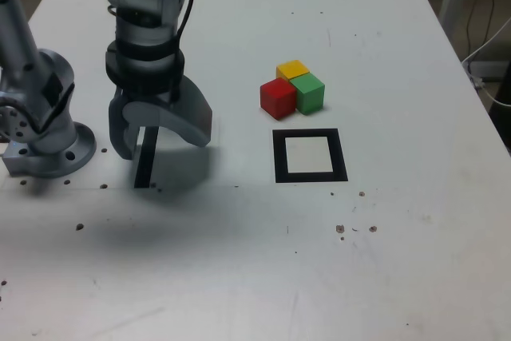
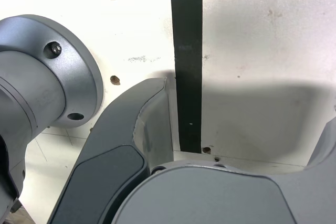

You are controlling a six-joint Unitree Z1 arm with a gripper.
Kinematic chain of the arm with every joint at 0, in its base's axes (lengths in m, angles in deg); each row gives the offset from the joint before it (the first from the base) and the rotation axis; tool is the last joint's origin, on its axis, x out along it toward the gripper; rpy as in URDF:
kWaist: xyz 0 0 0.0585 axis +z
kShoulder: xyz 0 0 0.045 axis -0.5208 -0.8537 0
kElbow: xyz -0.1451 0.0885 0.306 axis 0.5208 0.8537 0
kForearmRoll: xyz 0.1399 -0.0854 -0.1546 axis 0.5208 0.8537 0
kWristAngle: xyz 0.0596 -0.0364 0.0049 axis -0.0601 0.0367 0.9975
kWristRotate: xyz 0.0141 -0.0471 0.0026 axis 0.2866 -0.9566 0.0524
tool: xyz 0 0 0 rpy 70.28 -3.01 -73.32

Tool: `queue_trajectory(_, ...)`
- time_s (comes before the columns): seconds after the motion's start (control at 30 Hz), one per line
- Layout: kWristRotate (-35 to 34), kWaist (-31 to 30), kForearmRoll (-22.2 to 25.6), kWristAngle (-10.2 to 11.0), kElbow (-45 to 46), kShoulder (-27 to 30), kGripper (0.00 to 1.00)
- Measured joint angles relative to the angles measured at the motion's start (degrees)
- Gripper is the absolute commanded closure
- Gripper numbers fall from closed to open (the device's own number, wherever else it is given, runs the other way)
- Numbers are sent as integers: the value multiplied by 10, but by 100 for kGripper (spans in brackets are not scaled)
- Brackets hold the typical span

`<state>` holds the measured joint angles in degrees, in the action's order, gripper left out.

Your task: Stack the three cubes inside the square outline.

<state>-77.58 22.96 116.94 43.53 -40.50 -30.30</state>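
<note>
My grey gripper (image 1: 160,135), jaws spread and empty, hangs over a black tape strip (image 1: 144,161). The red, yellow and green cubes (image 1: 293,88), touching, sit just beyond the black-taped square outline (image 1: 310,156); closing on one may nudge its neighbours.

The arm (image 1: 148,5) runs off the top edge of the exterior view, so its upper part is unseen. The gripper (image 1: 160,135) hangs in front of the black tape strip (image 1: 145,161) and covers its upper length. The yellow cube (image 1: 292,69) sits behind the red cube (image 1: 277,97) and the green cube (image 1: 309,92), which hide its lower front. In the wrist view the gripper (image 2: 236,129) shows only in part: one finger (image 2: 325,145) is cut by the picture's edge. The arm's base (image 2: 47,77) is also cropped there. The bench (image 1: 399,261) runs past the exterior view's lower edge.
</note>
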Motion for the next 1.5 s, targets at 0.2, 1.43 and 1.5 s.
queue_trajectory(0.2, 0, 2, -4, 0, 2, 2, 1)
queue_trajectory(1.43, 173, 78, 114, 72, -132, 36, 1)
queue_trajectory(1.5, 203, 84, 127, 77, -156, 26, 1)
